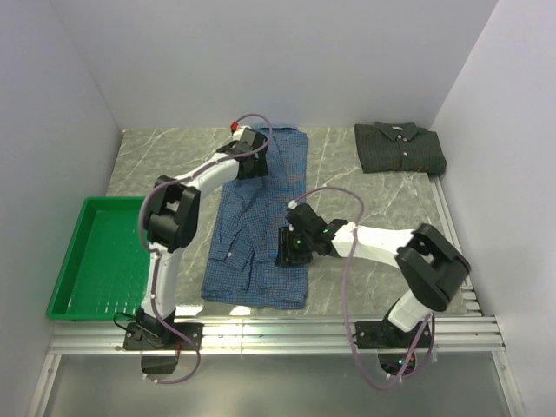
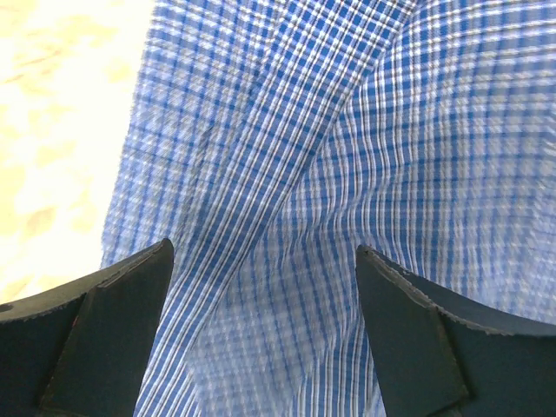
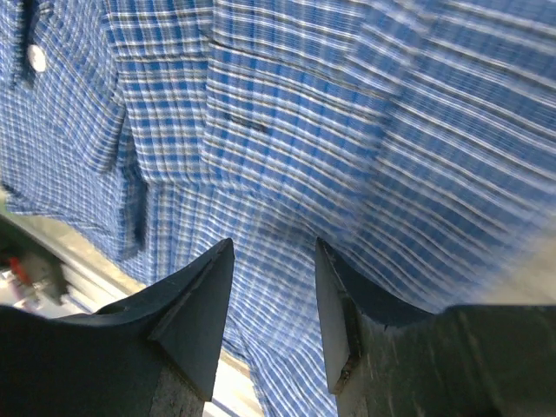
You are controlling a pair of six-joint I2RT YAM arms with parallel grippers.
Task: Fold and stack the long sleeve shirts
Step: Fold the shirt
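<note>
Blue shirt (image 3: 261,130) blurred at right in the right wrist view, cut off by top and right edges.

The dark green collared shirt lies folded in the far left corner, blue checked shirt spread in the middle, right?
Not quite. The top external view shows the folded dark green collared cloth shirt in the far right corner, not left. The blue checked cloth shirt is spread in the middle.

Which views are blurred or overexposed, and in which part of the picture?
Left wrist: the table at the left is washed out to pale yellow; the blue shirt looks slightly smeared. Right wrist: the cloth is blurred on the right, sharper near the white button. Top external: evenly lit and sharp.
</note>
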